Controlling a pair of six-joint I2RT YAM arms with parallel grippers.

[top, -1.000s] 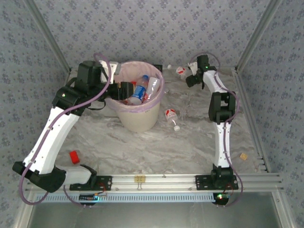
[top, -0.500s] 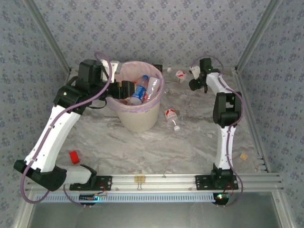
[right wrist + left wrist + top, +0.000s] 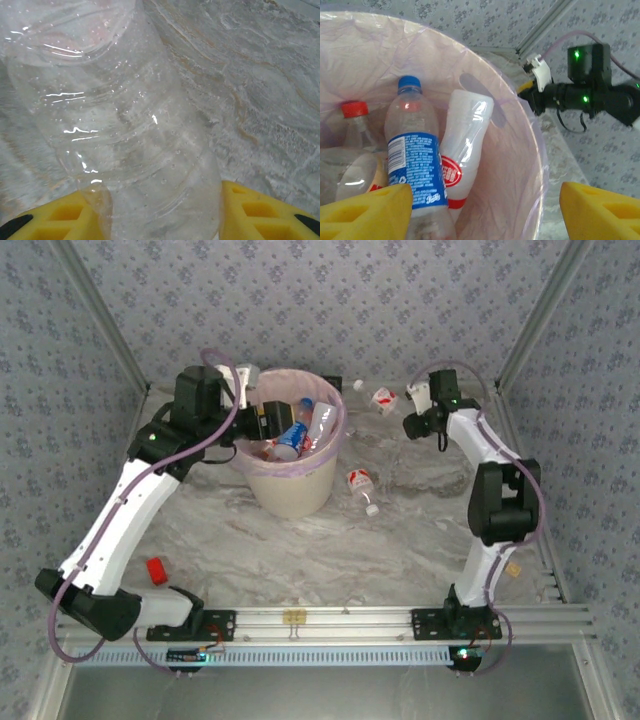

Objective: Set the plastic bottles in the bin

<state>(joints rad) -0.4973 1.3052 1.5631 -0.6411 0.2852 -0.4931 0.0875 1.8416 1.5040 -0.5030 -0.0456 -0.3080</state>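
Bin (image 3: pixel 290 490): round, cream, pink bag liner, upright, center-left of table. 3 btls inside, leaning: blue-cap btl (image 3: pixel 412 165) w/ blue label, neck up, in the middle; red-cap btl (image 3: pixel 354 127) to its left, partly hidden; red-label btl (image 3: pixel 465 150) to its right against the liner, flat end up. On table: white-cap btl (image 3: pixel 362 487) w/ red label, on its side, just right of bin. Clear btl (image 3: pixel 125 125), ribbed, droplets inside, clamped in right gripper (image 3: pixel 156 215).
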